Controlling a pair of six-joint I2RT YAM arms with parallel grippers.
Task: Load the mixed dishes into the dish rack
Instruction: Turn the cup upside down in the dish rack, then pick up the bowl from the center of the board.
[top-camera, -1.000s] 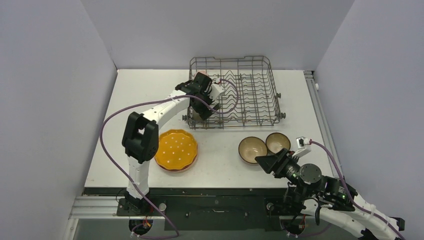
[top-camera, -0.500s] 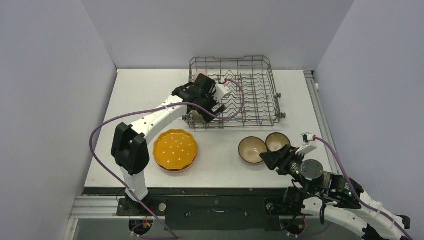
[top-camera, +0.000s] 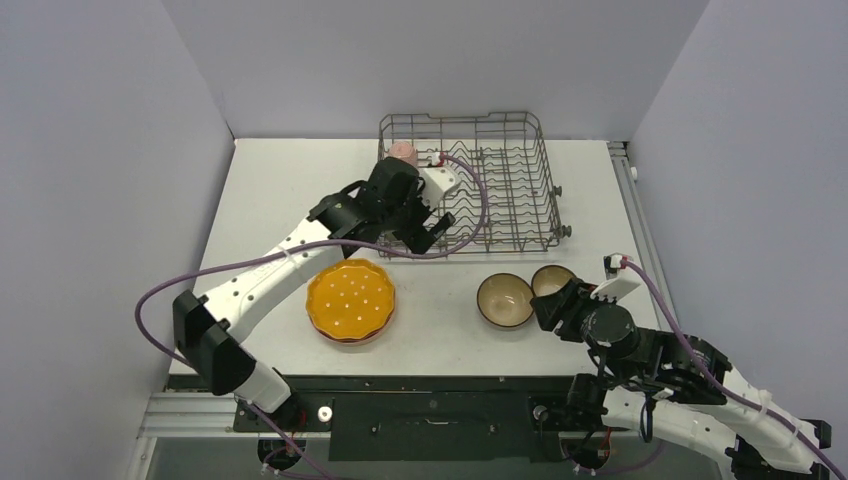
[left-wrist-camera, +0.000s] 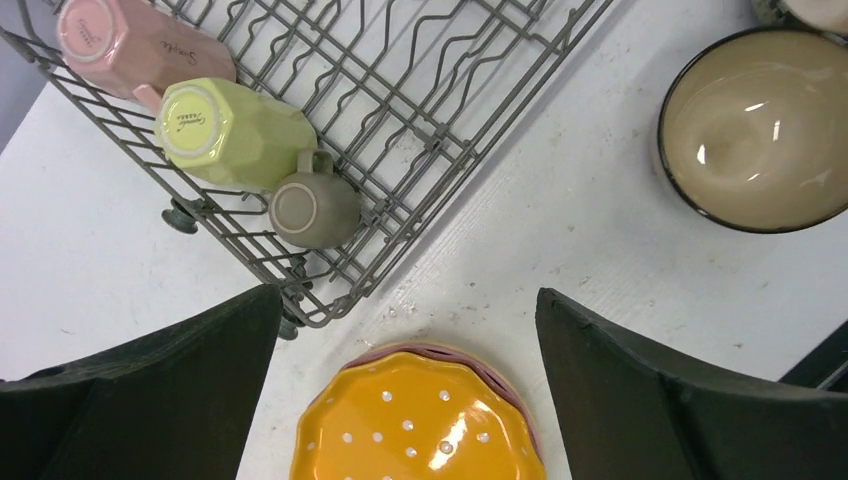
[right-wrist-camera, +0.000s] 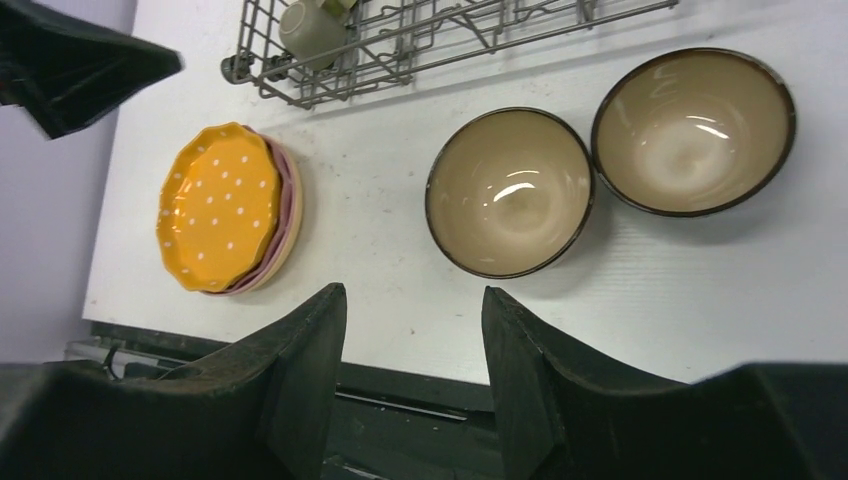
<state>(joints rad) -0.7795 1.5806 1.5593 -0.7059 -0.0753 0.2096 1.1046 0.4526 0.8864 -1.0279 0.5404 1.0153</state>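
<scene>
The dish rack (top-camera: 547, 165) stands at the table's far side. Its left edge holds the pink mug (left-wrist-camera: 130, 50), the pale yellow mug (left-wrist-camera: 235, 130) and the grey-olive cup (left-wrist-camera: 312, 208), all bottom up. The orange dotted plate (top-camera: 351, 300) lies on the pink plate (left-wrist-camera: 505, 365) in front of the rack. Two brown bowls (top-camera: 505, 299) (top-camera: 555, 284) sit upright, side by side, at the front right. My left gripper (top-camera: 427, 224) is open and empty above the rack's near left corner. My right gripper (top-camera: 550, 310) is open and empty just before the bowls.
The rack's right rows of tines (top-camera: 520, 190) hold nothing. Grey walls close in the table on the left, back and right. The table's front edge (right-wrist-camera: 420, 375) lies under my right arm. A purple cable (top-camera: 478, 205) loops over the rack.
My left gripper has drawn back and up from the rack's left edge, and its elbow has swung low to the left. My right gripper has moved right, nearer the bowls.
</scene>
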